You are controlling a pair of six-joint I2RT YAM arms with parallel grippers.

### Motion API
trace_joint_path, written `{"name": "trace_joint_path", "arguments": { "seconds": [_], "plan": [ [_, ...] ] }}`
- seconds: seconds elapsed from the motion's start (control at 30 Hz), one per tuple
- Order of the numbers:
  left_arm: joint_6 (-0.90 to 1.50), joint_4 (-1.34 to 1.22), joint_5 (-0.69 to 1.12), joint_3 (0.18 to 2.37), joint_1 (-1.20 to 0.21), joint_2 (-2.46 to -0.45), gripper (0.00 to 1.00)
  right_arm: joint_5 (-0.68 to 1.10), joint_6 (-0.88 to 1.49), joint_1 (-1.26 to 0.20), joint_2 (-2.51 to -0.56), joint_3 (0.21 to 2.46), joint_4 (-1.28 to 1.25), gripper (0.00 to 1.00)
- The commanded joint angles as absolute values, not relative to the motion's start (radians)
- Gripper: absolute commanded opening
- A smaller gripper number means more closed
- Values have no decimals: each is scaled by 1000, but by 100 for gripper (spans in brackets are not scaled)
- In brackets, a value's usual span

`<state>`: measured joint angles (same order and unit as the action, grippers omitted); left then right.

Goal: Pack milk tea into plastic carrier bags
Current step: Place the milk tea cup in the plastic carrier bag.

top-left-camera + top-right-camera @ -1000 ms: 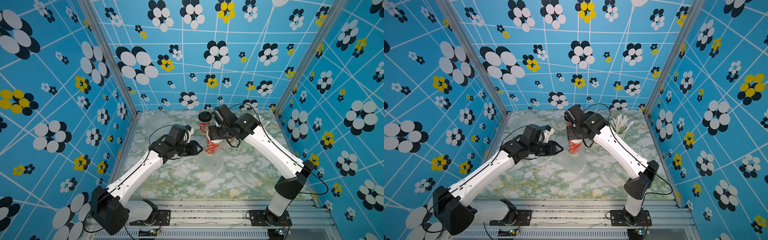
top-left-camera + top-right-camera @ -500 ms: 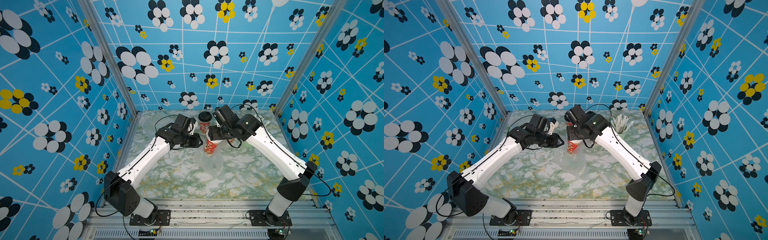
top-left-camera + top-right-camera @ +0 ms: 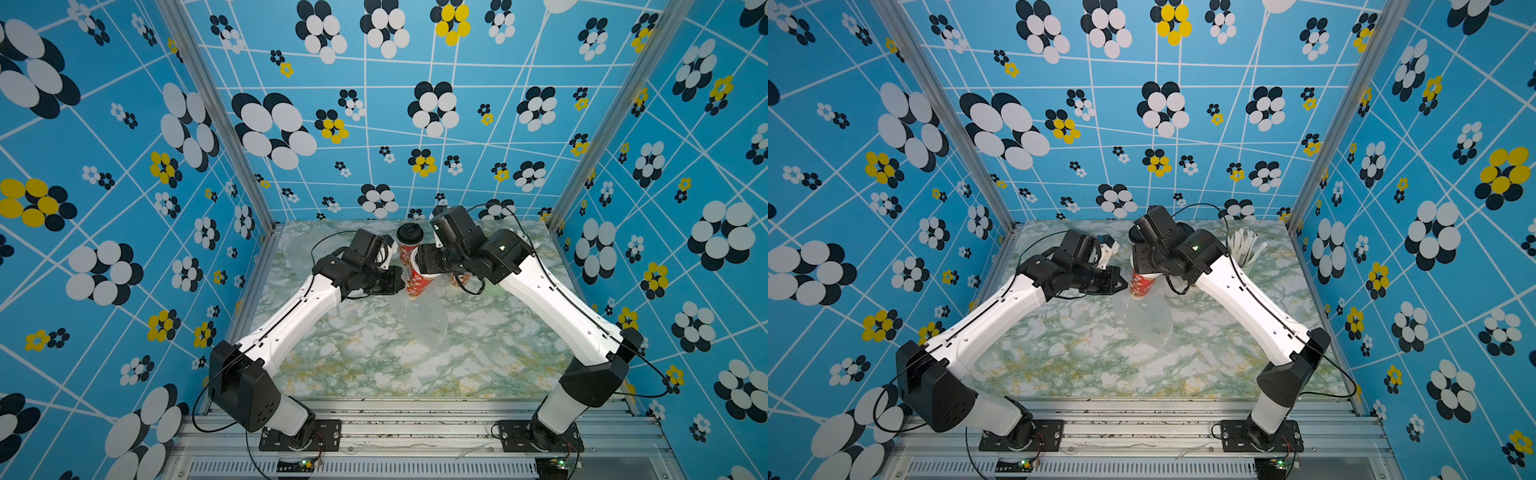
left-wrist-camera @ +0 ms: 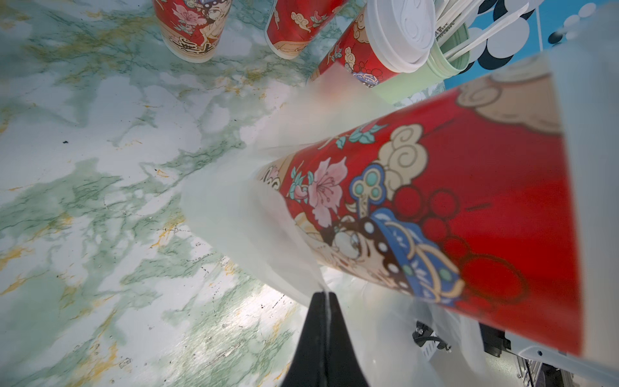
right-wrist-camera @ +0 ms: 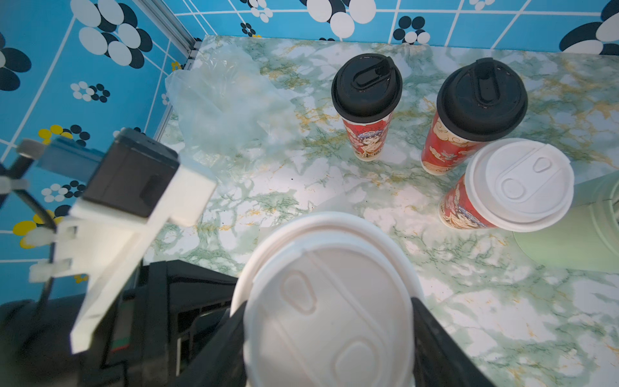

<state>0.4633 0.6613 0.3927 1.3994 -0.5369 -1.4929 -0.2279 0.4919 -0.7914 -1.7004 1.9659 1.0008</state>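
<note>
The task is judged to be at an early stage, with the first of four cups only now being bagged. A white-lidded cup (image 4: 452,207) is clamped near its lid by the right gripper (image 5: 330,335). It is held tilted over the table (image 3: 374,365), a little toward 12 o'clock from the centre (6 o'clock being taken at the arm bases). Its base is seen at the mouth of a clear carrier bag (image 4: 254,234), whose thin edge is pinched between the closed jaws of the left gripper (image 4: 324,298). How deep the cup sits in the bag cannot be told.

Three cups are yet to be packed and are seen upright between 12 and 1 o'clock. These are a black-lidded cup (image 5: 366,83), a second black-lidded cup (image 5: 482,97) and a standing white-lidded cup (image 5: 519,184), the last just beside the green straw cup (image 4: 445,63). A spare bag (image 5: 227,100) lies crumpled at 11 o'clock, with nothing in it.
</note>
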Motion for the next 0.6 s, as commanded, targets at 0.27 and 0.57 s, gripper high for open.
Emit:
{"name": "trace_joint_path", "arguments": {
  "seconds": [0.27,0.57],
  "plan": [
    [499,607,430,1383,-538,-1467,0,-149,553,-792,-1662,1801,802,48],
    [471,612,402,1328,-538,-1447,0,-68,629,-781,-1612,1700,707,47]
  ]
}}
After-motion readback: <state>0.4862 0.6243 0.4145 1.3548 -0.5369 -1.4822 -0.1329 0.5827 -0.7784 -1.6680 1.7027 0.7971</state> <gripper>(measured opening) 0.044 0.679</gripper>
